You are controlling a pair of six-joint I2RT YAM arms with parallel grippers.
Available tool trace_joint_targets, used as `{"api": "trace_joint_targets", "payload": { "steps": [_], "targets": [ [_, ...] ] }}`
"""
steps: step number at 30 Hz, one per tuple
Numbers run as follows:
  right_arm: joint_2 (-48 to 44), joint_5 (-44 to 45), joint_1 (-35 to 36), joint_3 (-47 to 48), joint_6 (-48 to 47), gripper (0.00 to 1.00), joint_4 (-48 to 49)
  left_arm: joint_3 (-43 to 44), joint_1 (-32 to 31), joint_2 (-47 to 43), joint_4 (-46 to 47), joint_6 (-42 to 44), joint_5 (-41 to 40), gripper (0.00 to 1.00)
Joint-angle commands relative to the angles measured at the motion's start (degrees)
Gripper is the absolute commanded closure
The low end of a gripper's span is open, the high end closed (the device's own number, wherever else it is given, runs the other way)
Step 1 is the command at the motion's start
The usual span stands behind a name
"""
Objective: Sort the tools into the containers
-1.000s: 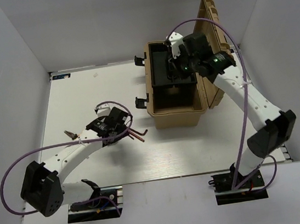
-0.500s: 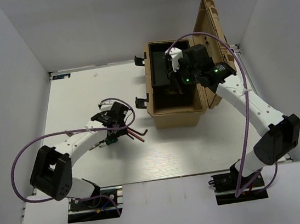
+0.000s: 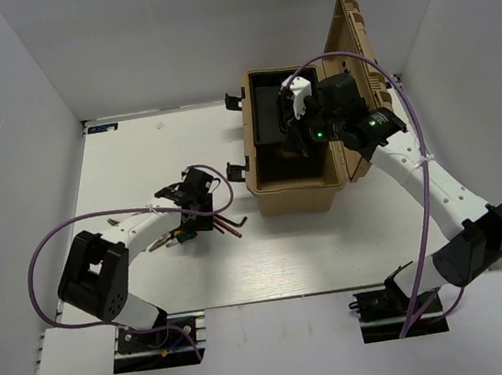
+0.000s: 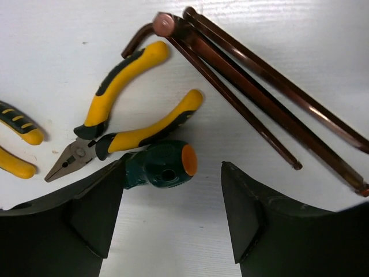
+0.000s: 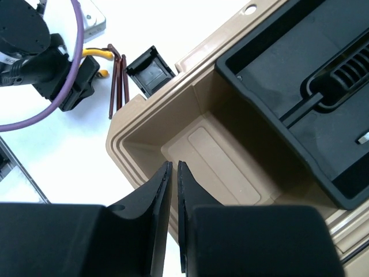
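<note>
The tools lie on the white table left of the toolbox. They are yellow-handled pliers (image 4: 132,109), a green-handled screwdriver (image 4: 158,166) with an orange end cap, and dark-red hex keys (image 4: 259,92). A second pair of pliers (image 4: 17,138) shows at the left edge. My left gripper (image 4: 173,190) hangs open just above the table, and the screwdriver handle lies by the left finger (image 4: 98,213). From above, the left gripper (image 3: 193,204) is over this cluster, with the hex keys (image 3: 230,223) to its right. My right gripper (image 5: 174,167) is shut and empty above the toolbox's bare floor (image 5: 219,167).
The tan toolbox (image 3: 294,196) stands open with its lid raised to the right. A black tray (image 3: 269,111) sits in its far half. Two black latches (image 3: 236,169) stick out of its left wall. White walls enclose the table on three sides. Purple cables loop off both arms.
My left arm has come down lower over the tool cluster and its jaws have narrowed slightly. My right gripper has shifted a little over the toolbox and stays shut.
</note>
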Motion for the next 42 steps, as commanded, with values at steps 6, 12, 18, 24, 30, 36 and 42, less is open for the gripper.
{"api": "trace_joint_targets", "payload": {
  "steps": [6,12,18,24,30,36,42],
  "targets": [
    [-2.0,-1.2,0.0,-0.7,0.6,0.86,2.2,-2.3,0.1,-1.4,1.6,2.7,5.4,0.27],
    [-2.4,-1.3,-0.1,-1.1,0.6,0.86,2.3,-2.9,0.1,1.3,2.1,2.7,7.9,0.31],
    [-2.6,-1.4,-0.1,-1.4,0.3,0.86,2.5,-3.4,-0.4,1.3,1.6,2.7,9.1,0.34],
    [-2.6,-1.6,0.0,-1.6,0.3,0.86,2.5,-3.9,-0.9,2.4,1.6,2.2,10.4,0.44],
    [-2.9,-1.4,0.0,-2.2,0.2,0.86,2.6,-3.9,-0.9,1.9,1.6,1.6,10.4,0.64],
    [-3.4,-2.7,-0.1,-2.5,-1.3,0.48,1.7,1.0,-1.5,-8.5,-3.3,0.0,10.4,0.78],
    [-3.2,0.5,-0.1,-2.5,-2.8,0.8,1.0,12.6,-2.1,-18.9,-1.3,2.0,15.4,0.97]
  ]
}}
